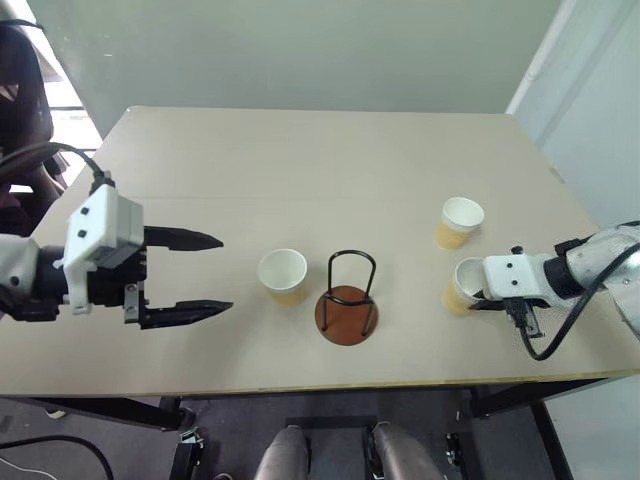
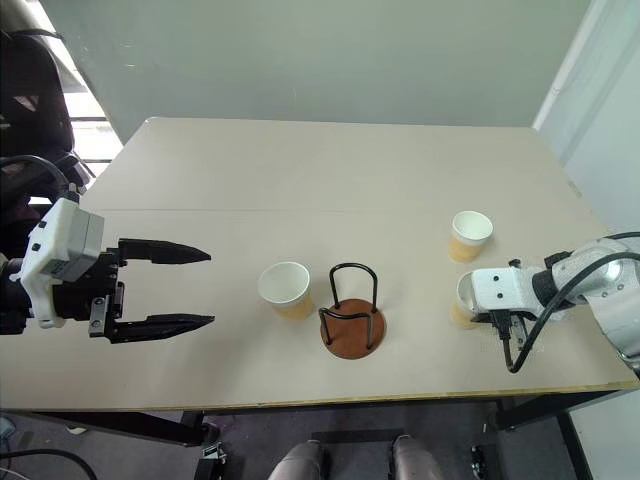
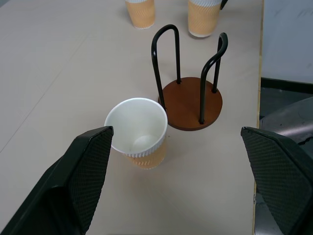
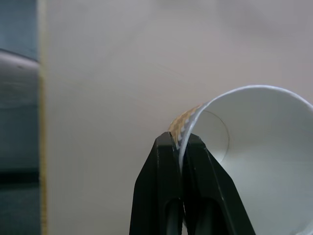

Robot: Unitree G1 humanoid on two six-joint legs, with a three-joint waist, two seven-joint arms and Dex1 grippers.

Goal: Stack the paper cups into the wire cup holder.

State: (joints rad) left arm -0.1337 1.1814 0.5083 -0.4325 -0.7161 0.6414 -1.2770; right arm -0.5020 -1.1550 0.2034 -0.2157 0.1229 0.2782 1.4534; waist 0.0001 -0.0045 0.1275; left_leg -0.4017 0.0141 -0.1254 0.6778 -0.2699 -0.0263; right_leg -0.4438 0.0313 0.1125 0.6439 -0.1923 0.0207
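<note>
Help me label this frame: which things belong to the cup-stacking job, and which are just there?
Job:
- paper cup pinched by right gripper at its wall
- cup beside holder
- far cup
- wire cup holder
- left gripper, open

Just there:
- table

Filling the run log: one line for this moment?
right gripper: shut on paper cup wall | left gripper: open | wire cup holder: no cups

right gripper [image 4: 181, 147] pinching paper cup [image 4: 264, 161] rim, beige table [image 4: 122, 73]
</note>
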